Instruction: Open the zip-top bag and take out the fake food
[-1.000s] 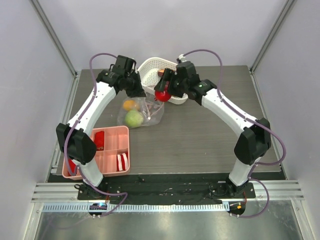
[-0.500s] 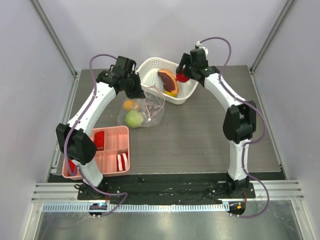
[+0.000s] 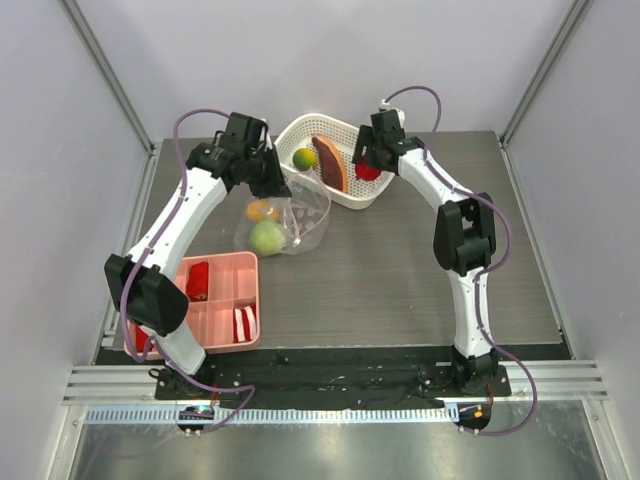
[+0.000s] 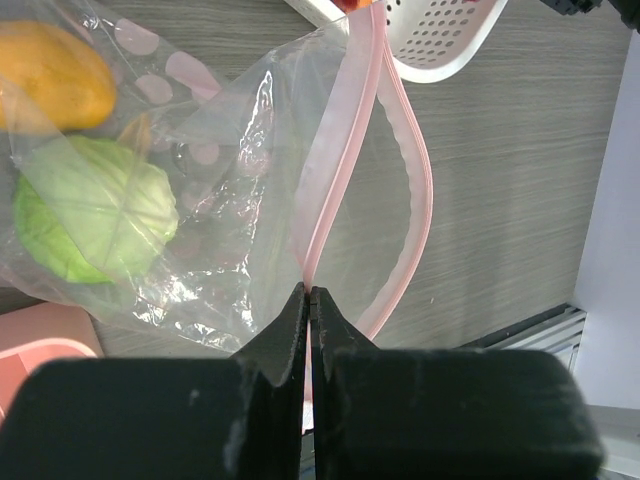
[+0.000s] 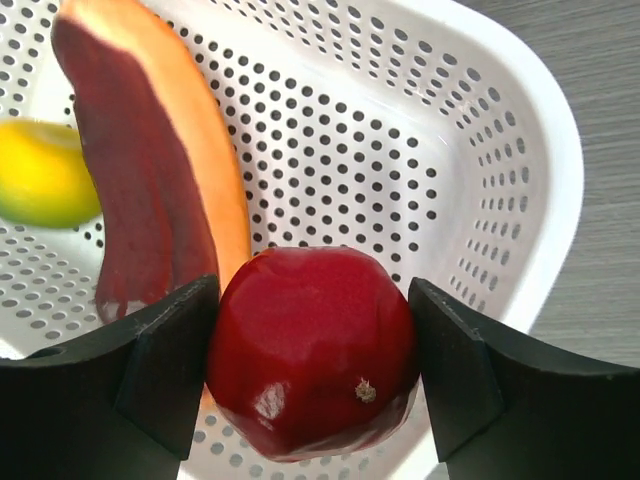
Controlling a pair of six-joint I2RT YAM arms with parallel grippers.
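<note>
The left gripper (image 4: 310, 296) pinches the crinkly clear zip-top bag (image 4: 230, 150) by its pink strip, with a green ball (image 4: 90, 220) inside. The right gripper (image 5: 312, 300) seemingly clasps the glossy red fruit (image 5: 310, 370) over the perforated white basket (image 5: 480, 130) on the grey woodgrain table (image 3: 400, 270).

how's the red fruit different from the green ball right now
The red fruit is out of the clear bag, gripped by the right gripper over the white basket; the green ball lies inside that bag on the table. The red fruit is glossy, smooth and dark red; the green ball is pale green with leaf-like veins. Both are round toy food.
</note>
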